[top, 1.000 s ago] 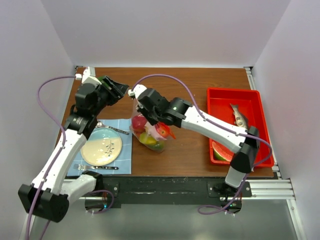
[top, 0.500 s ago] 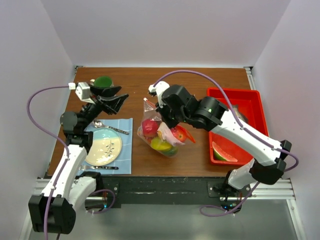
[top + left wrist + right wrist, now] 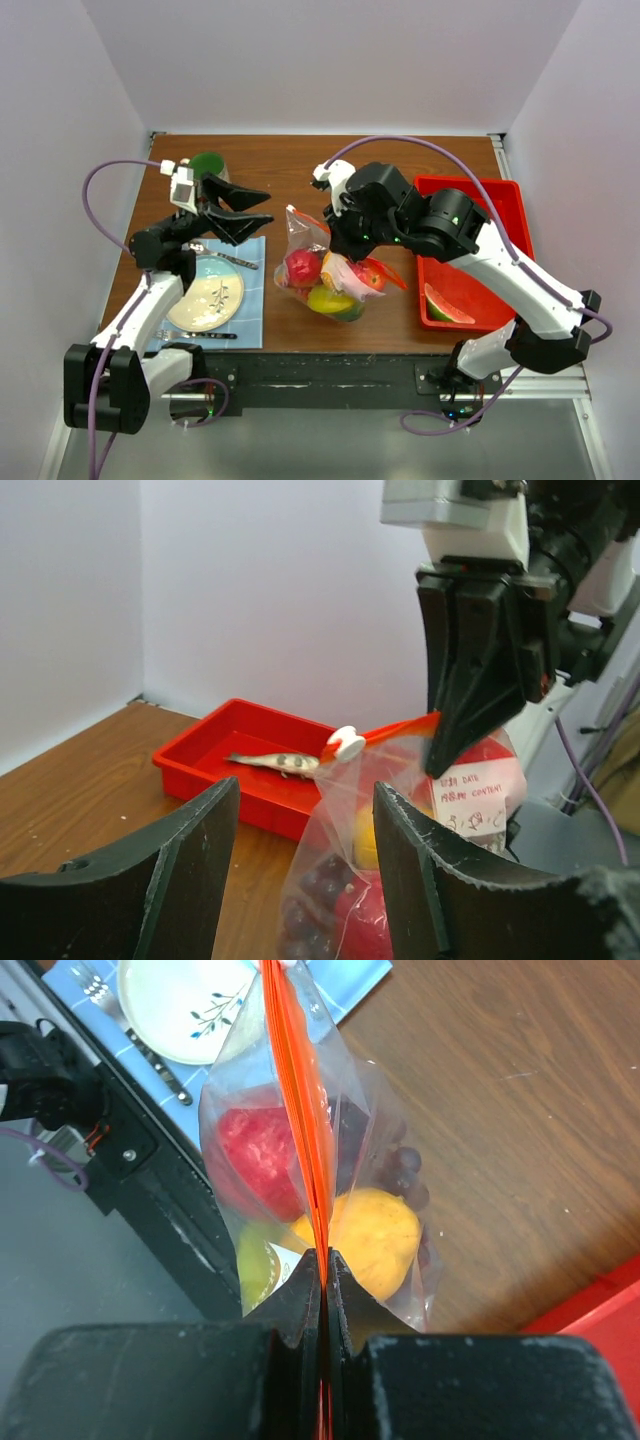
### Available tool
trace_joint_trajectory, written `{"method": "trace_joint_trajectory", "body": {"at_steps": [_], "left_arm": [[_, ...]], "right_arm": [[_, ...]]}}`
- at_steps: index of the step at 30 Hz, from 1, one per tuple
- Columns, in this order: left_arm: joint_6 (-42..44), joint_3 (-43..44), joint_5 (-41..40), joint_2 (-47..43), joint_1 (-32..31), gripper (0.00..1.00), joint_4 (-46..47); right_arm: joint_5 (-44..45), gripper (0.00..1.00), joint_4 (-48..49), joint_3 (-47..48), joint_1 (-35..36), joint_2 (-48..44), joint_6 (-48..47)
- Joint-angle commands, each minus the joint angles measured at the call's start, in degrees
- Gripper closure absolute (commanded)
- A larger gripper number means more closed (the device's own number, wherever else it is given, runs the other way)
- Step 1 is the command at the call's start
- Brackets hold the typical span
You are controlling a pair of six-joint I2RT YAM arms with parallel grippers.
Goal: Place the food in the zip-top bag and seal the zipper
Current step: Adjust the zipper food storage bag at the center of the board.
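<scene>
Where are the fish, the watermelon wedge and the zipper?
fish [image 3: 272, 762]: left wrist view, middle of body.
watermelon wedge [image 3: 446, 305]: top external view, red flesh.
zipper [image 3: 293, 1090]: right wrist view, middle of strip.

Zip-top bag [image 3: 318, 282] being held under the right claw [image 3: 322, 1260], above the table [image 3: 300, 160].
The zipper [image 3: 295, 1090] is being pinched between that claw's fingers, and the food [image 3: 375, 1235] is being carried inside the bag beneath them. The left claw [image 3: 268, 206] is being held off to the right claw's left, apart from the bag, with the plate [image 3: 205, 295] below and nearer. To the right claw's right, a fish [image 3: 272, 762] and a watermelon wedge [image 3: 445, 305] are being held in the tray [image 3: 465, 183].
</scene>
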Motion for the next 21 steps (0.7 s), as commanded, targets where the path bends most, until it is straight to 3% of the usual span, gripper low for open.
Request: {"method": "trace_joint_trajectory", "body": {"at_steps": [1, 21], "left_arm": [[0.48, 1.80, 3.09, -0.41, -2.36, 0.39, 13.36], [0.13, 4.61, 4.24, 1.26, -7.02, 0.41, 13.63]], "right_arm": [[-2.41, 1.00, 0.67, 4.27, -0.03, -0.61, 0.85], [-4.16, 1.00, 0.06, 7.79, -0.03, 1.41, 0.76]]}}
